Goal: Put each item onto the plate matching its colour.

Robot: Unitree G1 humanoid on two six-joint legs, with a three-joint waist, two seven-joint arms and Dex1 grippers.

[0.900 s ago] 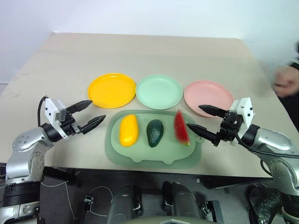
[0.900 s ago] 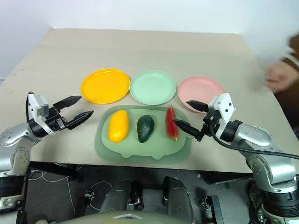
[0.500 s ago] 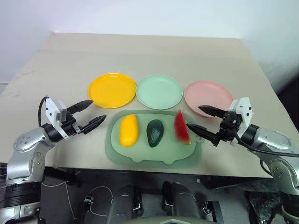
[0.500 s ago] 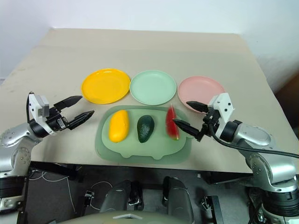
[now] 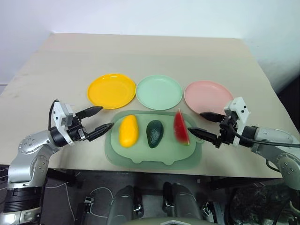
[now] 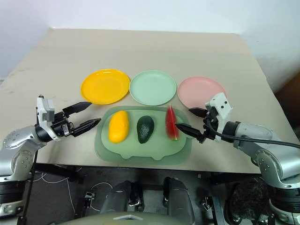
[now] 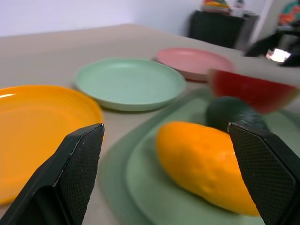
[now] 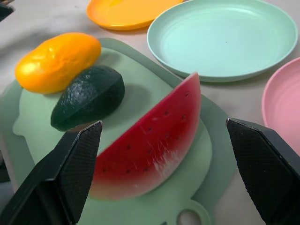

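3 toy foods lie on the tray (image 5: 140,157): mango (image 5: 128,131), avocado (image 5: 155,133), watermelon wedge (image 5: 181,128). Left gripper (image 5: 98,119) and right gripper (image 5: 205,124) flank it, jaws apart, empty.

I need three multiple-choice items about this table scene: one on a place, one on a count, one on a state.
1. Where does the dark green toy avocado lie?
A. on the mint green plate
B. on the pale green tray, between the yellow mango-like fruit and the red watermelon wedge
C. on the bare table

2. How many round plates stand behind the tray?
A. two
B. three
C. four

3. How is the right gripper?
A. open, holding nothing
B. shut on the wedge
C. shut on the avocado

Answers: 1 B, it is the middle item on the tray. 2 B, orange-yellow, mint green, pink. 3 A, its fingers stand apart beside the wedge.
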